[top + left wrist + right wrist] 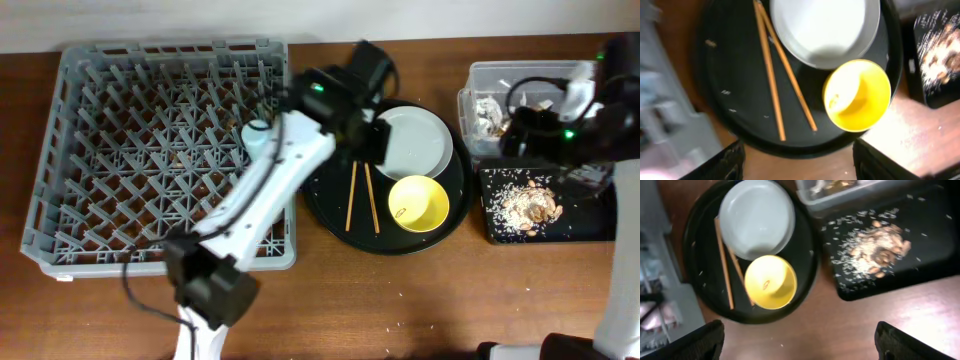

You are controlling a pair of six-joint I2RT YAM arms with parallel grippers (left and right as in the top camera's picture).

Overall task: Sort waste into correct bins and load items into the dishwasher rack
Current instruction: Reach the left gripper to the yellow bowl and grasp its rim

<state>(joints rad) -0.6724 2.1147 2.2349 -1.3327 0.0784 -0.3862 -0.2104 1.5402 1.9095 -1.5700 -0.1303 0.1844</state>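
The pale plate (415,140), the yellow bowl (418,203) and the wooden chopsticks (362,197) lie on a round black tray (330,210). My left gripper (375,135) hovers over the plate's left edge, open and empty. In the left wrist view (797,150) it is above the plate (825,30), bowl (857,95) and chopsticks (772,75). My right gripper (515,140) is open and empty between the clear tub (490,75), which holds napkins (490,115), and the black rectangular tray (500,232) with food scraps (530,205). The grey rack (100,150) is at the left.
My left arm crosses the rack's right side, and a pale blue round thing (255,132) shows beside it. A blurred pinkish shape (660,310) sits in the rack in the right wrist view. Bare wooden table (400,300) lies in front of the trays.
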